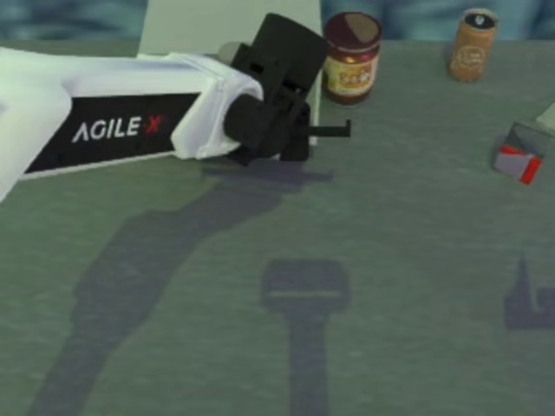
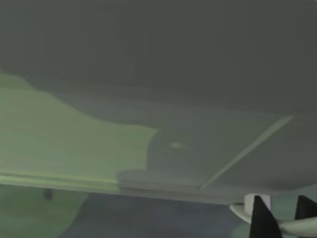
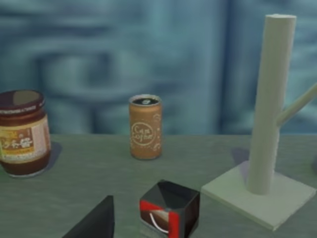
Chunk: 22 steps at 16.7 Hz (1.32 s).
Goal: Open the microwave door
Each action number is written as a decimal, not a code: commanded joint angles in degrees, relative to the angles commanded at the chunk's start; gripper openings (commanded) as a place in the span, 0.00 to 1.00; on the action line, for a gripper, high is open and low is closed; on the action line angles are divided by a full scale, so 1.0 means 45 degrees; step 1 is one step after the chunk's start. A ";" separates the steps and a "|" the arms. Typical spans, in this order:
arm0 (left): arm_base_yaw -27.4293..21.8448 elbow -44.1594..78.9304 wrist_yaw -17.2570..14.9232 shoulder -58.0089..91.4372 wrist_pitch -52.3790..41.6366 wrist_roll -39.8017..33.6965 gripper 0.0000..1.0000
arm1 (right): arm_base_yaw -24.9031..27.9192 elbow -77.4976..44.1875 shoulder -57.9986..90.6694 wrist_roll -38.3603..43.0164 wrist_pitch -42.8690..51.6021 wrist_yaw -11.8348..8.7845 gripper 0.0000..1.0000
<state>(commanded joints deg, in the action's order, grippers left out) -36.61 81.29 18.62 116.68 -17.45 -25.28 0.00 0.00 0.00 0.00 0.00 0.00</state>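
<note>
The microwave (image 1: pixel 217 26) is a pale box at the table's back, left of centre. My left arm (image 1: pixel 130 121) reaches in from the left, and its black gripper sits against the microwave's front right corner, with one finger (image 1: pixel 334 132) pointing right. Seen from the left wrist, the microwave door (image 2: pixel 148 134) fills the frame at close range. There my left gripper (image 2: pixel 282 218) has its two dark fingertips close together on a pale handle (image 2: pixel 257 200). How far the door stands from the body is hidden. My right gripper is outside the top view; its wrist view shows one dark finger (image 3: pixel 96 220) with a wide gap beside it.
A brown jar with a dark lid (image 1: pixel 351 56) stands just right of the microwave. A coffee can (image 1: pixel 473 43) is at the back right. A red and black cube (image 1: pixel 519 154) lies near the right edge, beside a white post on a square base (image 3: pixel 267 124).
</note>
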 joint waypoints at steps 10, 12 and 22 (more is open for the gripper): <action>0.0000 0.0000 0.0000 0.0000 0.0000 0.0000 0.00 | 0.0000 0.0000 0.0000 0.0000 0.0000 0.0000 1.00; 0.0000 0.0000 0.0000 0.0000 0.0000 0.0000 0.00 | 0.0000 0.0000 0.0000 0.0000 0.0000 0.0000 1.00; 0.0042 -0.0439 -0.0332 -0.0379 0.0371 0.0405 0.00 | 0.0000 0.0000 0.0000 0.0000 0.0000 0.0000 1.00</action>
<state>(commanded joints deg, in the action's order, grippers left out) -36.42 79.32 17.12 114.97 -15.78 -23.46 0.00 0.00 0.00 0.00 0.00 0.00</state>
